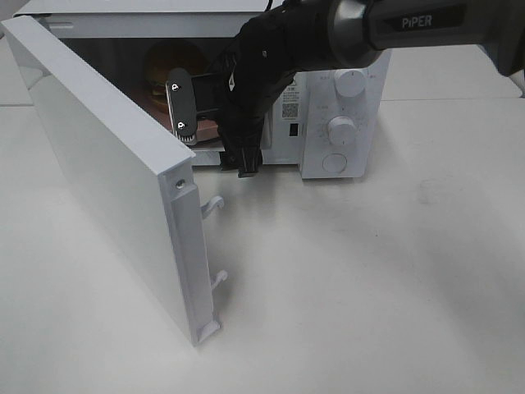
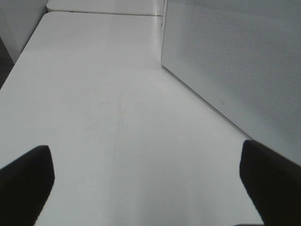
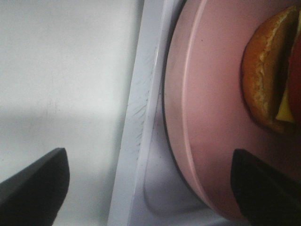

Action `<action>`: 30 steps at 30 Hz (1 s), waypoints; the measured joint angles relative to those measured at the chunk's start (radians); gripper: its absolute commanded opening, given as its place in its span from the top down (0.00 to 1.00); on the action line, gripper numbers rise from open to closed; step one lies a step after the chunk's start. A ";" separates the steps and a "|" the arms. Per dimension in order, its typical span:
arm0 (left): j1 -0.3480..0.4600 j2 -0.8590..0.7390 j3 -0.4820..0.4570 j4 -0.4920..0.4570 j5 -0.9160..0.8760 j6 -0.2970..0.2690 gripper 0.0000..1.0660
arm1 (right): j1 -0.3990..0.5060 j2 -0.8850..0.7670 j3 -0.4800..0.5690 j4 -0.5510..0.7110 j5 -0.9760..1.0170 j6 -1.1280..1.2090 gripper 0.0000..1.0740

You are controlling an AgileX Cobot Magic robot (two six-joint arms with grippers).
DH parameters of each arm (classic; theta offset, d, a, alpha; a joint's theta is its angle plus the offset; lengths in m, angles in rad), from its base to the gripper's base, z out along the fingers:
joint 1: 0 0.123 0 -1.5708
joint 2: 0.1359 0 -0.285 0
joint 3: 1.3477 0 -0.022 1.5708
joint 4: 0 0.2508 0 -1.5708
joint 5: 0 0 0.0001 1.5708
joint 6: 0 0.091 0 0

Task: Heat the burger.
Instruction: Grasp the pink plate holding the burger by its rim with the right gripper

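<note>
The burger (image 1: 166,69) sits on a pink plate (image 1: 207,130) inside the open white microwave (image 1: 344,156). In the right wrist view the burger (image 3: 268,80) lies on its plate (image 3: 211,117), just past the microwave's front sill. My right gripper (image 1: 216,156) is open and empty at the mouth of the microwave, its fingers wide apart at the plate's front edge; it also shows in the right wrist view (image 3: 150,188). My left gripper (image 2: 148,188) is open and empty above the bare table, beside the microwave's perforated door. It does not show in the high view.
The microwave door (image 1: 123,180) stands swung open towards the front left, with two latch hooks (image 1: 215,203) on its edge. The control panel with two dials (image 1: 341,128) and a round button is to the right of the opening. The white table (image 1: 369,287) spreads in front.
</note>
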 measured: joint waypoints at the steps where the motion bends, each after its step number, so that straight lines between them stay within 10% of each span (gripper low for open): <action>1: 0.000 0.000 0.000 0.000 0.000 0.000 0.06 | 0.000 0.014 -0.022 -0.001 0.001 0.000 0.17; 30: 0.000 0.000 0.000 0.006 0.000 0.000 0.06 | 0.013 0.169 -0.183 -0.003 0.041 -0.058 0.27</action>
